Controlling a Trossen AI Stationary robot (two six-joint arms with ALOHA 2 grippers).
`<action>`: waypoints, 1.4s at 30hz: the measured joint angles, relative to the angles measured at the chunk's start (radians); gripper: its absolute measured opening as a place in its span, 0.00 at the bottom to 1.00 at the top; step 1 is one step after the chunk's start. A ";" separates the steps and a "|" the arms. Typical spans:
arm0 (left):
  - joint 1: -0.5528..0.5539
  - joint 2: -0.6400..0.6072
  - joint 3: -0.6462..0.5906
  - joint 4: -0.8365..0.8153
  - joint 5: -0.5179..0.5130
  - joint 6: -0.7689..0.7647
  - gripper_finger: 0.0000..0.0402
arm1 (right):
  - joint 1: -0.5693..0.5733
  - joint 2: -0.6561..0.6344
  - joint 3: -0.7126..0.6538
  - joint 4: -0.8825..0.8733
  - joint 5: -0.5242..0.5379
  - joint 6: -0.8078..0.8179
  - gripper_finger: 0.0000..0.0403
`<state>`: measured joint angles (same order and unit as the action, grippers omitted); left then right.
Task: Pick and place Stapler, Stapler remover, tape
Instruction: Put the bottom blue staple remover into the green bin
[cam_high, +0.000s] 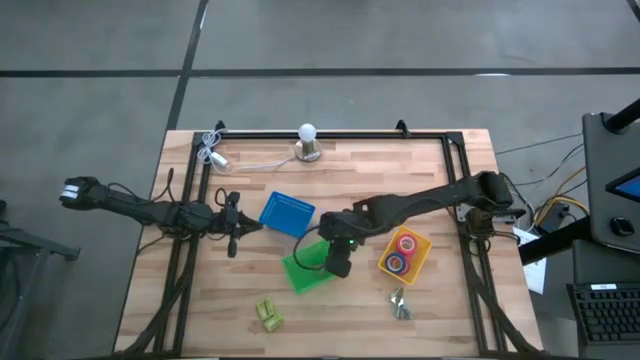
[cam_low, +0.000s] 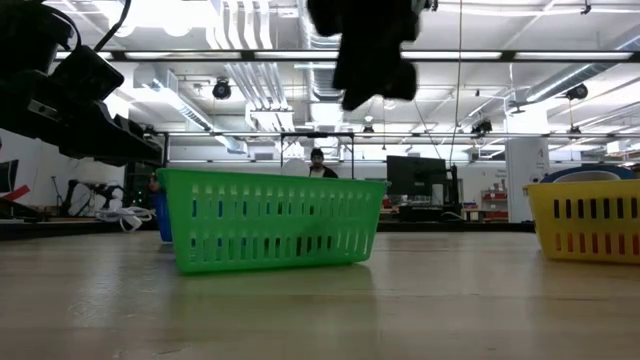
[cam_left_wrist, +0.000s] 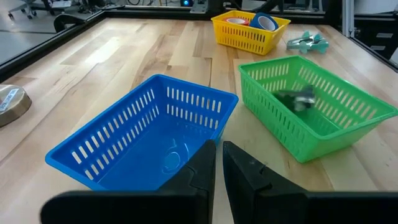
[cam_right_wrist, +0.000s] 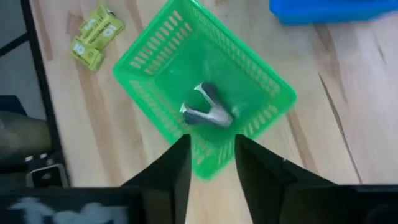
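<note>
Stapler remover (cam_right_wrist: 207, 111) apparently sideways in green basket (cam_right_wrist: 261, 81), right gripper (cam_right_wrist: 211, 163) above

stapler remover (cam_right_wrist: 207, 111) in middle bin (cam_high: 306, 268), tape rolls (cam_high: 403, 250) in right bin (cam_high: 422, 256), third bin (cam_high: 287, 213) behind-left

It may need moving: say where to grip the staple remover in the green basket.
From above: walls of the green slatted plastic basket block side approaches. Probably close the right claw across the narrow middle of the dark, silvery staple remover.
</note>
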<state>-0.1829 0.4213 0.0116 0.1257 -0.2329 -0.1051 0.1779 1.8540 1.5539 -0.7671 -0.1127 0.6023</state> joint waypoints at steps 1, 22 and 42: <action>0.000 0.000 0.000 0.000 0.000 0.000 0.09 | 0.007 -0.017 -0.003 -0.017 0.000 0.019 0.31; 0.000 0.000 0.000 -0.003 0.000 0.000 0.09 | 0.264 -0.152 -0.027 -0.250 -0.023 0.521 0.35; 0.000 0.000 0.000 -0.006 0.000 0.000 0.09 | 0.464 -0.207 -0.248 -0.223 -0.118 1.228 0.37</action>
<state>-0.1833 0.4213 0.0116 0.1193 -0.2329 -0.1051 0.6420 1.6472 1.3059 -0.9899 -0.2309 1.8299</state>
